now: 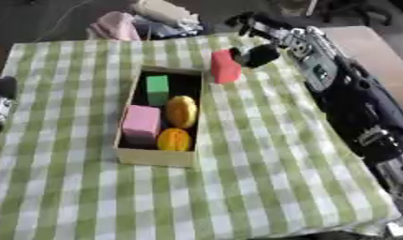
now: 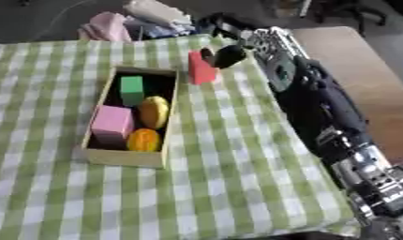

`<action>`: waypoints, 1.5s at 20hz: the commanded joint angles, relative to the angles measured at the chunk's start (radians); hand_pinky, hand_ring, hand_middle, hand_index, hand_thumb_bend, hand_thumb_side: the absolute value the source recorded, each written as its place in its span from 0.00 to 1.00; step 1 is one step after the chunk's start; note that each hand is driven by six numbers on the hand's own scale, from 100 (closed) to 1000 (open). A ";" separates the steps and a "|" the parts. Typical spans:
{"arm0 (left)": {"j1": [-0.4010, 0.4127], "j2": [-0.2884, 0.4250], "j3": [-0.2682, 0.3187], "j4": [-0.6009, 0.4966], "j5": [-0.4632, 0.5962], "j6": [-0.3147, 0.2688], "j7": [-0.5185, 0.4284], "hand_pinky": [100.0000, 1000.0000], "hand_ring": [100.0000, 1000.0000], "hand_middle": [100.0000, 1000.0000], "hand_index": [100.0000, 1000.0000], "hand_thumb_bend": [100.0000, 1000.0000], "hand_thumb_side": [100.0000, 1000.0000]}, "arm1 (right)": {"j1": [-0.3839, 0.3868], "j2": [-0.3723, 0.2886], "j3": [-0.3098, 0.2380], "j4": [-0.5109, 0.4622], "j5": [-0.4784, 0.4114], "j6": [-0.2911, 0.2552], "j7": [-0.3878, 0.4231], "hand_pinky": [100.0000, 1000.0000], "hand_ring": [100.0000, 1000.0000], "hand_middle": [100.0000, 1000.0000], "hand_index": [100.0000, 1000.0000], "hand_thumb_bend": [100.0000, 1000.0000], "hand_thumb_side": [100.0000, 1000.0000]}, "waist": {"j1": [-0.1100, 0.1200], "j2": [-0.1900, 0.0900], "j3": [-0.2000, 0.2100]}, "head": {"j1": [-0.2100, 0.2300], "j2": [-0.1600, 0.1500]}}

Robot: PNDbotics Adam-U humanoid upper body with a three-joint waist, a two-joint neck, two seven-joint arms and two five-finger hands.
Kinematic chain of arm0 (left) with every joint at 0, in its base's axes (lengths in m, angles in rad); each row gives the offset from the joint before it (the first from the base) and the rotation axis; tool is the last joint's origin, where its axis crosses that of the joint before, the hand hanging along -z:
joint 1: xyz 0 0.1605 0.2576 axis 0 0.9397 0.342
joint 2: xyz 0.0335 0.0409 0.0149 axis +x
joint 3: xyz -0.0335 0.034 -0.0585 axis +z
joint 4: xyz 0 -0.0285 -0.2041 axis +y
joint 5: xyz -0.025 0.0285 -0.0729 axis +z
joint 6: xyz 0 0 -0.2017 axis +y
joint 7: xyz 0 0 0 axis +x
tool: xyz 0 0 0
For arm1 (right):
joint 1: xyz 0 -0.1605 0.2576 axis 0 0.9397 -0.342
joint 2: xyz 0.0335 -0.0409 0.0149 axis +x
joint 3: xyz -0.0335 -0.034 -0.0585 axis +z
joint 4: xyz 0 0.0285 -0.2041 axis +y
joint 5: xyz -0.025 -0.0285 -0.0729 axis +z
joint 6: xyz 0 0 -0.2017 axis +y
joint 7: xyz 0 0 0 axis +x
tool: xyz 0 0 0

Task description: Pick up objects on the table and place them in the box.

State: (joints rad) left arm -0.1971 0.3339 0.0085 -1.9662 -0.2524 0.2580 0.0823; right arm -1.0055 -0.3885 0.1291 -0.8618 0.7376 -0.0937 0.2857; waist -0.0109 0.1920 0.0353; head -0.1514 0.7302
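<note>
Gripping: right robot hand [image 1: 258, 51] is open beside the red block [image 1: 225, 67], not holding it, at the block's upper right side.
Red block: upright, just beside the far right corner of the box [image 1: 155, 158]; whether its base touches the cloth or is lifted cannot be told.
Right arm: comes in from the right edge and stretches along the right side of the counter [image 1: 262, 154] up to the block.
Left robot hand: only a dark part shows at the left edge [image 1: 1, 105], near the middle height of the left eye view; whether its fingers are spread or curled cannot be told.
Box: open, tan, lying lengthwise on the counter left of centre, dark inside.
Box contents: green block [image 1: 157, 89] at the far end; yellow oval thing [image 1: 181, 111] in the middle on the right side; pink block [image 1: 142, 123] on the left side, touching it; orange round thing [image 1: 174, 139] at the near end, just beside the pink block.
Counter cover: green and white checked cloth [image 1: 73, 197] over most of the top.
Far edge: a heap of pink and pale things [image 1: 123, 23] beyond the cloth, too blurred to name.
</note>
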 commanded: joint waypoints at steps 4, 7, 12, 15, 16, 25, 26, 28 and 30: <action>-0.022 0.003 -0.026 -0.008 0.004 -0.008 -0.034 0.77 0.62 0.64 0.81 0.35 0.52 | -0.038 -0.031 -0.063 0.136 -0.007 0.040 -0.094 0.80 0.86 0.91 0.97 0.00 0.46 | -0.009 0.007 0.039 | -0.029 -0.024; -0.026 0.000 -0.038 -0.009 0.004 -0.012 -0.052 0.77 0.62 0.64 0.81 0.35 0.52 | -0.039 -0.030 -0.071 0.172 -0.012 0.035 -0.087 0.80 0.86 0.90 0.97 0.00 0.53 | -0.009 0.011 0.058 | -0.038 -0.029; -0.025 -0.002 -0.043 -0.011 0.001 -0.014 -0.064 0.78 0.62 0.64 0.81 0.34 0.52 | -0.036 -0.024 -0.082 0.203 -0.015 0.037 -0.093 0.79 0.85 0.90 0.97 0.00 0.59 | -0.009 0.015 0.072 | -0.044 -0.034; -0.026 -0.005 -0.046 -0.011 0.001 -0.015 -0.067 0.78 0.62 0.64 0.81 0.34 0.52 | -0.033 -0.018 -0.082 0.211 -0.016 0.037 -0.097 0.79 0.85 0.90 0.97 0.00 0.62 | -0.009 0.017 0.075 | -0.043 -0.037; -0.028 -0.007 -0.047 -0.011 0.000 -0.015 -0.069 0.78 0.62 0.64 0.81 0.34 0.52 | -0.032 -0.015 -0.082 0.213 -0.015 0.037 -0.099 0.79 0.85 0.90 0.97 0.00 0.62 | -0.009 0.018 0.076 | -0.042 -0.037; -0.030 -0.014 -0.053 -0.013 -0.006 -0.018 -0.082 0.78 0.62 0.64 0.81 0.34 0.53 | -0.030 0.007 -0.076 0.221 0.014 0.034 -0.085 0.78 0.84 0.89 0.95 0.00 0.61 | -0.007 0.023 0.086 | -0.054 -0.045; -0.031 -0.015 -0.054 -0.013 -0.006 -0.018 -0.084 0.78 0.62 0.64 0.81 0.34 0.53 | -0.031 0.009 -0.075 0.221 0.019 0.035 -0.081 0.78 0.84 0.90 0.95 0.00 0.59 | -0.007 0.023 0.087 | -0.055 -0.046; -0.032 -0.016 -0.055 -0.012 -0.006 -0.019 -0.086 0.78 0.62 0.64 0.81 0.34 0.53 | -0.032 0.013 -0.076 0.218 0.034 0.043 -0.091 0.78 0.85 0.90 0.95 0.00 0.52 | -0.007 0.023 0.090 | -0.059 -0.048; -0.034 -0.017 -0.056 -0.012 -0.007 -0.020 -0.088 0.78 0.62 0.64 0.81 0.34 0.53 | -0.033 0.016 -0.076 0.216 0.059 0.061 -0.116 0.80 0.86 0.91 0.97 0.00 0.45 | -0.008 0.024 0.094 | -0.063 -0.048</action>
State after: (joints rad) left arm -0.2168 0.3074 -0.0473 -1.9643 -0.2550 0.2398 -0.0019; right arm -1.0218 -0.3640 0.0561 -0.6344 0.7772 -0.0410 0.1794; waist -0.0109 0.2153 0.1280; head -0.2095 0.6933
